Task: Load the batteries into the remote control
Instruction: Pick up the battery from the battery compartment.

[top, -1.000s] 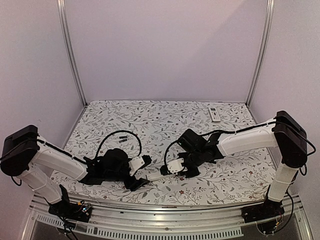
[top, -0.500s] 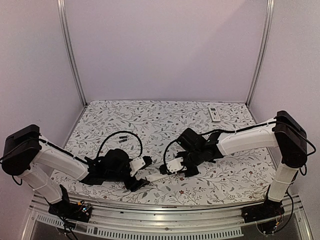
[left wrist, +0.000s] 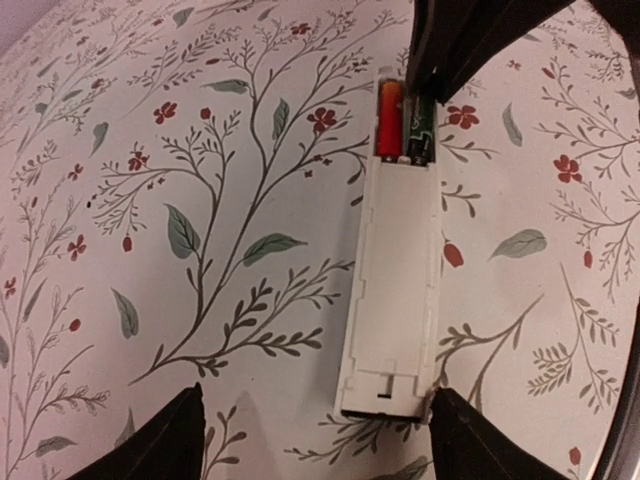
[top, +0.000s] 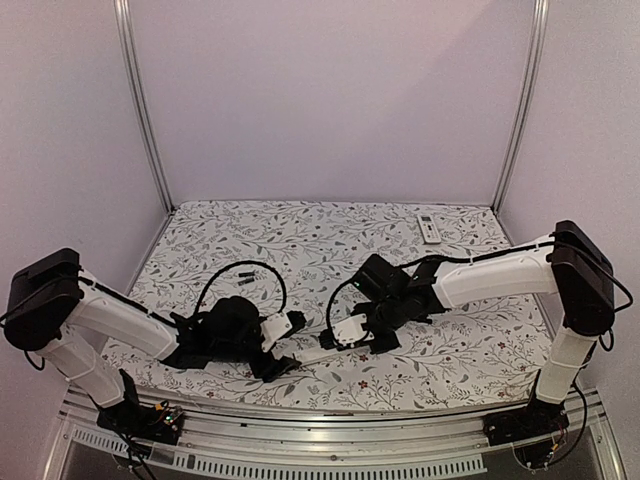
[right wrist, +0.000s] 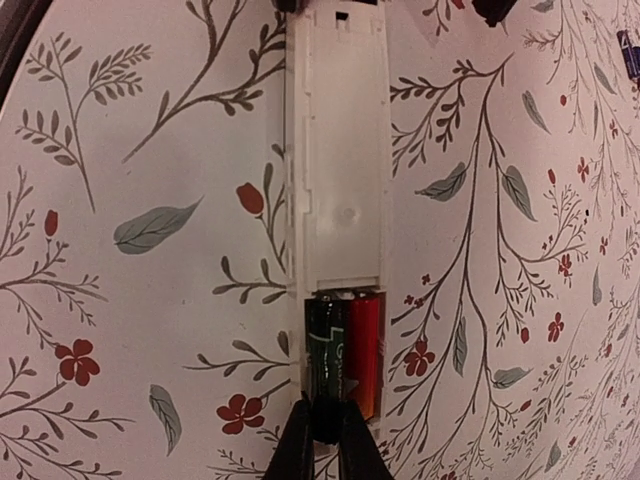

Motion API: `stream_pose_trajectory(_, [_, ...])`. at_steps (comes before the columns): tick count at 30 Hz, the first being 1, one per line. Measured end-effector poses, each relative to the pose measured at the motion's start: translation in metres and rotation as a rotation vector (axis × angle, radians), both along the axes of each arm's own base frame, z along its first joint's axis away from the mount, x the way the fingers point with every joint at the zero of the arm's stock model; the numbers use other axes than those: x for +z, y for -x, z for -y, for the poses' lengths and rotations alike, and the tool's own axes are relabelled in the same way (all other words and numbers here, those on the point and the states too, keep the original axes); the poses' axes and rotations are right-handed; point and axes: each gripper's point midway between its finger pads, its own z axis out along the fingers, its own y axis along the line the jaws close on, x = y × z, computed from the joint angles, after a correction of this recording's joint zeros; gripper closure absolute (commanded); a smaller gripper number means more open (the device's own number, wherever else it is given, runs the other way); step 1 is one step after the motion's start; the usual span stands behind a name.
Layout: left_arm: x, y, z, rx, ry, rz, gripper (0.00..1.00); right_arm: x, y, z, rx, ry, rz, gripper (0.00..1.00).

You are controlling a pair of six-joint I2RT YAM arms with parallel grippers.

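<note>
**Batteries (right wrist: 365, 350) in the open bay of the remote (left wrist: 395, 290)**

I see the white remote lying back-up on the flowered cloth (top: 300, 230), at about 6 o'clock on the table, between the two arms. Its cover is off. The red battery (left wrist: 388, 125) and the black battery (right wrist: 325, 360) sit side by side in the bay at the remote's 2 o'clock end in the top view.

My right gripper (right wrist: 322, 440) has its fingers drawn in narrow, pinching the outer end of the black battery. Whether that battery is fully seated, I cannot tell.

My left gripper (left wrist: 315, 440) is spread wide at the remote's other end. The right-hand finger (left wrist: 480, 440) sits just beside the corner and the other finger is well clear.

Loose batteries (top: 243, 276) lie toward 9 o'clock. A second remote (top: 431, 228) rests near the 1 o'clock corner.
</note>
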Motion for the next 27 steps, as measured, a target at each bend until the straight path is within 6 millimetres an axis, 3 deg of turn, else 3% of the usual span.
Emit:
stream_pose_trajectory(17, [0.006,-0.001,0.006,-0.015,0.018,0.003,0.23,0.003,0.003,0.003,-0.015,0.017,-0.021,1.0])
stream_pose_trajectory(23, [0.011,0.001,0.011,-0.036,0.044,0.008,0.23,0.016,0.003,0.0,-0.041,-0.018,-0.021,1.0])
stream_pose_trajectory(27, [0.025,0.001,0.019,-0.058,0.097,0.024,0.25,0.027,0.002,-0.003,-0.052,-0.056,-0.022,1.0])
